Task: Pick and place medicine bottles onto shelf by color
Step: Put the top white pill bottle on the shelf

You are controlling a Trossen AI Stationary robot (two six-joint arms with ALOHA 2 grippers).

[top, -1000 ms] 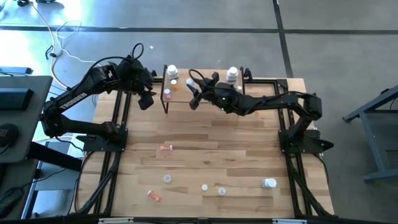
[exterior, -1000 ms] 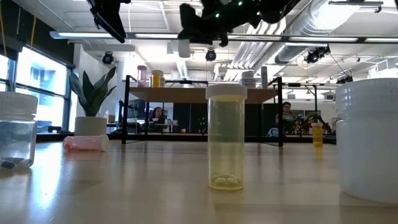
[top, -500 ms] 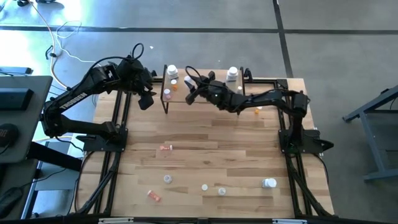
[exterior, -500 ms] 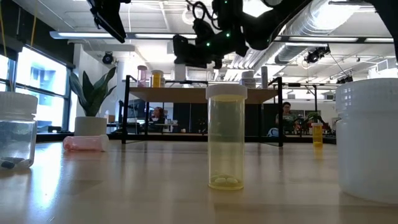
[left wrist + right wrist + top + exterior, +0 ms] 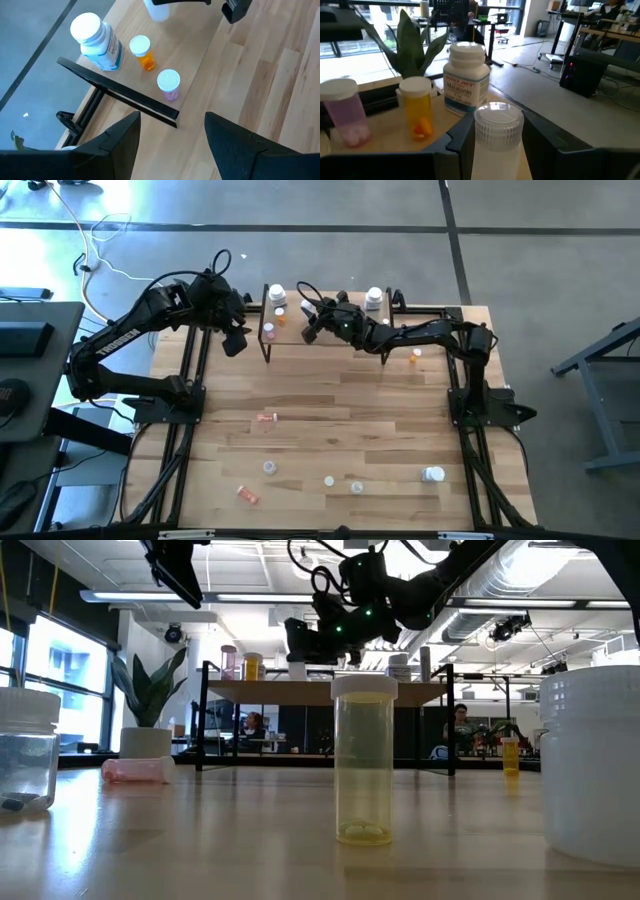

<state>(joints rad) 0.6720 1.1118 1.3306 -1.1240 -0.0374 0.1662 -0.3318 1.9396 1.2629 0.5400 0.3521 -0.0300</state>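
A grey concrete floor surrounds the plank table, with white cables lying off its far left corner. Beyond the table stand a potted plant, bright windows, desks with seated people, and exposed ceiling ducts under strip lights.

The right arm stretches left along the table's far edge, its right gripper raised and clamped on something white. The left gripper hangs at the far left — fingers spread.
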